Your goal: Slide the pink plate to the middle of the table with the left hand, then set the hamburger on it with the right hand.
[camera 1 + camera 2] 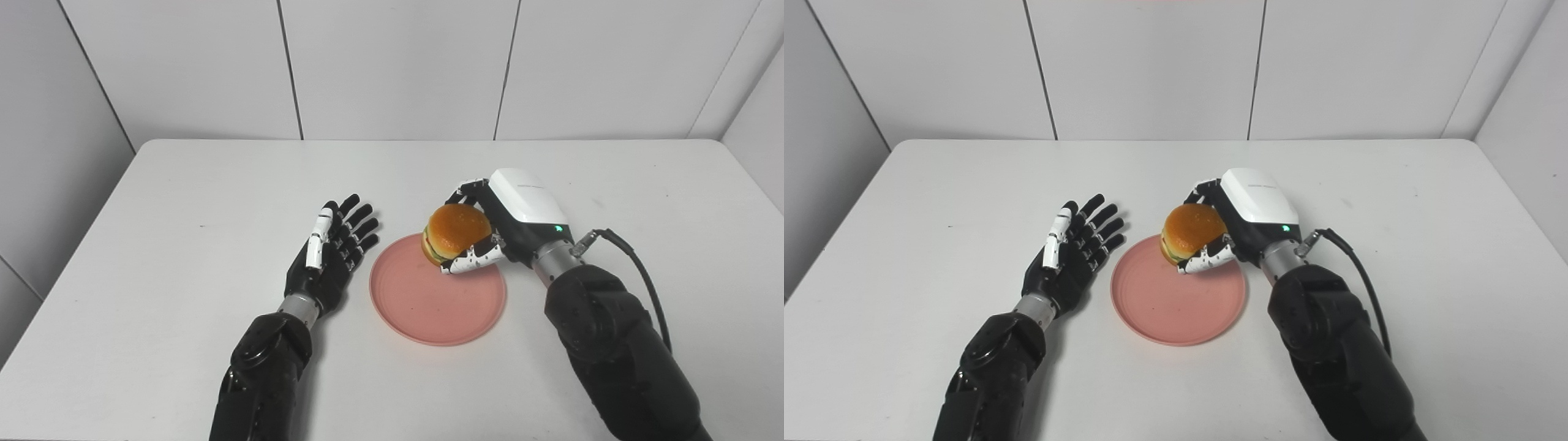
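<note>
A: Report the largest item first.

B: The white rectangular desk (pixel 184 202) with rounded far corners spans the scene, backed by pale grey wall panels (pixel 392 61).

A: Arm positions?

B: Both black arms enter from the bottom edge. The right arm carries a black cable (pixel 637 269) looping off beside its wrist.

A: Location of the plate?

B: The round, flat pink plastic plate (pixel 429 306) lies on the desk near its middle, between the two hands.

A: State of the right hand?

B: The right hand (pixel 508 223), black with a white back cover, sits over the far right rim of the plate. Its fingers (pixel 468 191) curl over the far side of the load, and the white-speckled thumb (pixel 471 260) presses in from the near side. It is closed on the hamburger.

A: State of the left hand?

B: The left hand (pixel 1069 251) lies just left of the plate, palm turned up. Its fingers (pixel 1099 226) are straight and spread slightly. It holds nothing. Contact with the plate rim cannot be confirmed.

A: Location of the hamburger?

B: The toy hamburger (pixel 456 233), with a glossy orange bun and a green and brown filling layer, is held over the far right portion of the plate. Whether its underside touches the plate surface cannot be determined.
</note>
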Controlling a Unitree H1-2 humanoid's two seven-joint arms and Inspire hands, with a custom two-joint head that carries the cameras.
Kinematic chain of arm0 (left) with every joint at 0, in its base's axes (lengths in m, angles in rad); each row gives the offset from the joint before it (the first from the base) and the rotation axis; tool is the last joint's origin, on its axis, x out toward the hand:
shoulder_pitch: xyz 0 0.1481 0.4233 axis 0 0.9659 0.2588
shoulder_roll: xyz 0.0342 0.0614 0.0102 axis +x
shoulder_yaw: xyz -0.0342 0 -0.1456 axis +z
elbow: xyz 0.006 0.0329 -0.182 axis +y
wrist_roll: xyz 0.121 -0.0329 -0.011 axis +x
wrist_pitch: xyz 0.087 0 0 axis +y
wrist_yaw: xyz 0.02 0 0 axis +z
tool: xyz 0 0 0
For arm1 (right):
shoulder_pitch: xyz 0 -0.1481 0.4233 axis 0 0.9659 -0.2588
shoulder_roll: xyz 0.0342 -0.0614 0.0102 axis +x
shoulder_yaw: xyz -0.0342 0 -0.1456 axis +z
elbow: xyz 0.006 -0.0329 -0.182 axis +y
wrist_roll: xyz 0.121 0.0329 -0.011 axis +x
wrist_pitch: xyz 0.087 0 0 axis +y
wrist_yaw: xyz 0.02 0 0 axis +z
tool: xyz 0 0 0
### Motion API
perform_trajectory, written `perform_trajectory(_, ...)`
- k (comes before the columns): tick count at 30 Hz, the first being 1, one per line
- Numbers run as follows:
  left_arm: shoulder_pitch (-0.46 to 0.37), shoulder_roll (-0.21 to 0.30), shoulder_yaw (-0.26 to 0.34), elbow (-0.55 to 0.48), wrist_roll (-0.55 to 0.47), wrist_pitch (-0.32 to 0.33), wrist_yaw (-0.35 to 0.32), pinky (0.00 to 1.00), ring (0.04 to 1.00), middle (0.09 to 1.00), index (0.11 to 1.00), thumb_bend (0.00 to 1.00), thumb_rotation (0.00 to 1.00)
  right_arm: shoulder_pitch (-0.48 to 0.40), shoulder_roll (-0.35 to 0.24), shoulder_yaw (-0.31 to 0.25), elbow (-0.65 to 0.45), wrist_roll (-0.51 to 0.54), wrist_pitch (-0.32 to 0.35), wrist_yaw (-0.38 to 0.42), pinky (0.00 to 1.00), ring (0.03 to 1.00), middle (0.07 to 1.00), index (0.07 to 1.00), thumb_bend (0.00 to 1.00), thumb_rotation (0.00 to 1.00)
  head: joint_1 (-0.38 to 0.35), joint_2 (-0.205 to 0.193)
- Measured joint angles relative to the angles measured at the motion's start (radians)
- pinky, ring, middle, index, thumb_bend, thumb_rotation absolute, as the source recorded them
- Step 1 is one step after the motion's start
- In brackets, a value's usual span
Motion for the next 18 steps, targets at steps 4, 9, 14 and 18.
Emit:
perform_trajectory(4,-0.003,-0.001,-0.007,0.000,0.012,0.001,0.000,0.93,0.904,0.912,0.911,0.36,1.00,0.008,0.023,0.020,0.027,-0.002,0.000,0.000,0.19,0.258,0.330,0.479,0.51,0.12,-0.002,0.005)
perform_trajectory(9,-0.004,-0.002,-0.008,-0.004,0.016,0.008,0.001,0.92,0.898,0.906,0.905,0.36,1.00,0.015,0.023,0.037,0.047,-0.008,0.000,0.000,0.18,0.250,0.316,0.475,0.51,0.12,-0.018,0.009)
perform_trajectory(14,-0.004,-0.005,-0.008,-0.006,0.016,0.015,0.005,0.92,0.901,0.911,0.909,0.36,1.00,0.021,0.022,0.058,0.060,-0.015,0.000,0.000,0.17,0.240,0.312,0.475,0.51,0.12,-0.021,0.014)
perform_trajectory(18,-0.004,-0.004,-0.011,-0.008,0.016,0.020,0.005,0.92,0.907,0.915,0.915,0.36,1.00,0.026,0.018,0.067,0.065,-0.019,0.000,0.000,0.15,0.210,0.275,0.471,0.51,0.12,-0.023,0.018)
